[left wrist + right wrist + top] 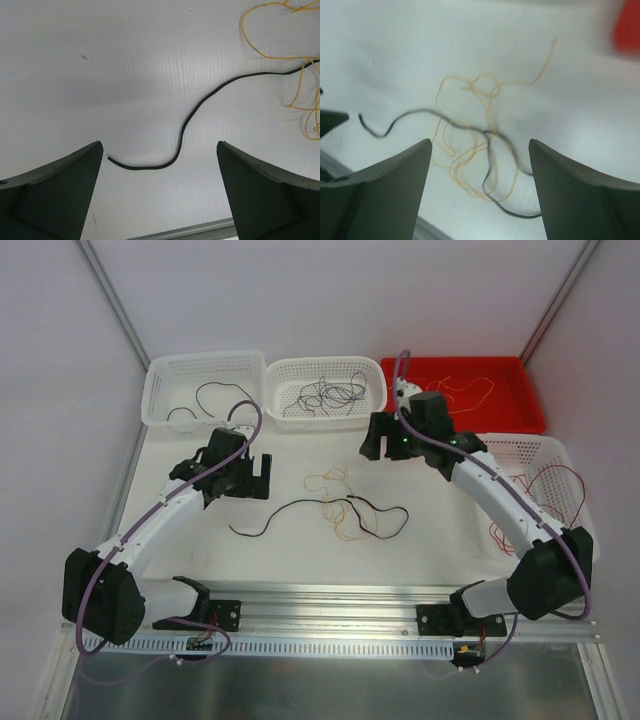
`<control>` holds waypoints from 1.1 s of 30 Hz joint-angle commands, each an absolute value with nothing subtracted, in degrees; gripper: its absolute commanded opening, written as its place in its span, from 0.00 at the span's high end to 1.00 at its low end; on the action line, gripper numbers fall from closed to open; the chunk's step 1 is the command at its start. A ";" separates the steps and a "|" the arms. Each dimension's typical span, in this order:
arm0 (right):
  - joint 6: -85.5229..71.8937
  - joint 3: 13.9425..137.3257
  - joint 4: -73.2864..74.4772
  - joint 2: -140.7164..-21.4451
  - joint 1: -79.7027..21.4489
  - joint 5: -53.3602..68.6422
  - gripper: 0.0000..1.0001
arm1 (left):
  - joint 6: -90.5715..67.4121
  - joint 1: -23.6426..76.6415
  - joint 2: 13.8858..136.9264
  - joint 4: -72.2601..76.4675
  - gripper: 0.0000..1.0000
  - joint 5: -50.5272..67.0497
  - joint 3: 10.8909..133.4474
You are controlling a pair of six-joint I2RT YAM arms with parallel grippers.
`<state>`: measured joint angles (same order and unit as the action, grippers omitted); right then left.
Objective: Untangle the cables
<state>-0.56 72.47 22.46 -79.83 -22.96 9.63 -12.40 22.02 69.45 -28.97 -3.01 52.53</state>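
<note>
Here, every place is given from the loose tangle of thin cables (340, 508) lying mid-way across the white counter (440, 540). Far to its left and behind it stands a white plastic mesh basket (165, 380) with two black wires (215, 400) curled inside. Nearer, just left of the tangle, the left gripper (160, 145) hangs over the counter with its fingers spread wide and nothing between them. Its wrist view shows the free end of the long black cable (290, 508) just beside one fingertip; I cannot tell whether they touch. That black cable snakes rightward into the tangle, where it crosses loops of orange-yellow strands (335, 480). All of it rests flat on the counter. Directly behind the tangle sits a second white mesh basket (375, 375) holding a bundle of dark wires (325, 395). Just right of the tangle and a little behind it, the right gripper (480, 142) hovers above the strands, its fingers wide apart and holding nothing. Further right and behind lies a red plastic tray (520, 405) with one orange-yellow wire (465, 390) in it. Farthest right is a third white mesh basket (500, 445) containing red wires (525, 505).
</note>
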 commanded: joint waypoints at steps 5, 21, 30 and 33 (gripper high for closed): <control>-10.63 65.83 13.89 -86.21 -39.17 8.80 0.19 | -11.16 21.71 70.05 -28.39 0.01 -2.72 52.91; -12.84 70.84 11.77 -102.83 -47.99 -3.34 0.45 | -10.72 21.71 69.52 -28.48 0.01 -2.90 52.82; -4.32 77.24 23.97 -92.12 -48.60 -10.28 0.99 | -10.63 21.62 69.43 -28.48 0.01 -2.29 53.00; -0.80 81.19 28.90 -87.46 -48.52 -12.82 0.99 | -10.46 21.62 69.52 -28.48 0.01 -2.11 52.91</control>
<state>-5.39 75.18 23.35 -94.91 -48.27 -8.29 -11.77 22.02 70.15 -28.97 -3.05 52.53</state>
